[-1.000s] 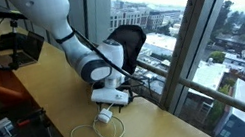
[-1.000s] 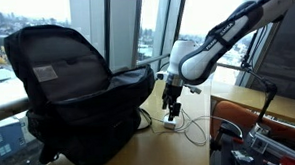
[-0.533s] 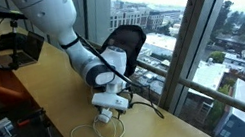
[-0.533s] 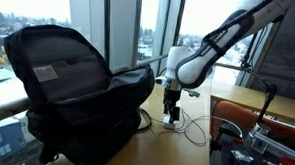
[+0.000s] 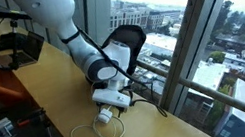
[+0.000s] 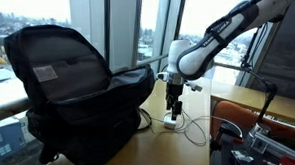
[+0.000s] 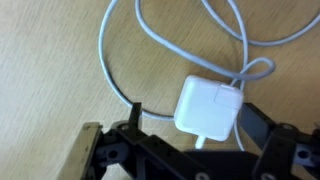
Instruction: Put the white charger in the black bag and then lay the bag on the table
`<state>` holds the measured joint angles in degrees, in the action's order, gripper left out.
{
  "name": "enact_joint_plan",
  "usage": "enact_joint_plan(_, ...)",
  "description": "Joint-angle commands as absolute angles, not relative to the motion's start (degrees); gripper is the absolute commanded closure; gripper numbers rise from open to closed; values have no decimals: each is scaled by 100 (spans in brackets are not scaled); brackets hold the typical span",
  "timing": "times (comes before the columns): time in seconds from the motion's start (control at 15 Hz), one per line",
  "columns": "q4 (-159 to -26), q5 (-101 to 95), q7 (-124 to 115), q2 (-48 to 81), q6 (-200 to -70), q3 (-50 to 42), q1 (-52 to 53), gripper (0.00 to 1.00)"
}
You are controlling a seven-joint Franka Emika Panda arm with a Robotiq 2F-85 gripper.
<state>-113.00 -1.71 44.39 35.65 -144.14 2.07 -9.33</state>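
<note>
The white charger (image 7: 207, 108) lies flat on the light wooden table (image 7: 60, 70). Its thin white cable (image 7: 108, 58) curls away from it in loose loops across the tabletop. In the wrist view the end effector (image 7: 190, 112) hangs directly over the plug block with its jaws spread wide apart. One dark finger (image 7: 135, 112) stands clear of the block on one side, and the other sits close by the opposite edge, where the cable leaves the block. I cannot tell whether either finger touches the block. Nothing is gripped.

In both exterior views the arm reaches down toward the table, with the end effector (image 5: 104, 109) (image 6: 173, 109) pointing at the charger (image 5: 103, 115) (image 6: 171, 120). The cable loops (image 5: 96, 134) spread over the table (image 5: 55, 85) on the side away from the bag.

The black bag (image 6: 73, 91) stands upright on the table (image 6: 165, 144) against the window (image 6: 125, 28). Its top is unzipped and the front flap gapes open. It sits near the charger, which is outside it. In an exterior view the bag (image 5: 128, 42) shows behind the arm.
</note>
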Motion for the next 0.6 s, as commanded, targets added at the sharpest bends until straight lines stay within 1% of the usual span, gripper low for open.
enact_joint_plan(0.0, -11425, -153, 4384, 3442, -14234, 405, -997, 0)
enact_joint_plan(0.53, -11448, -178, 4422, 3751, -14322, 498, -1032, 0)
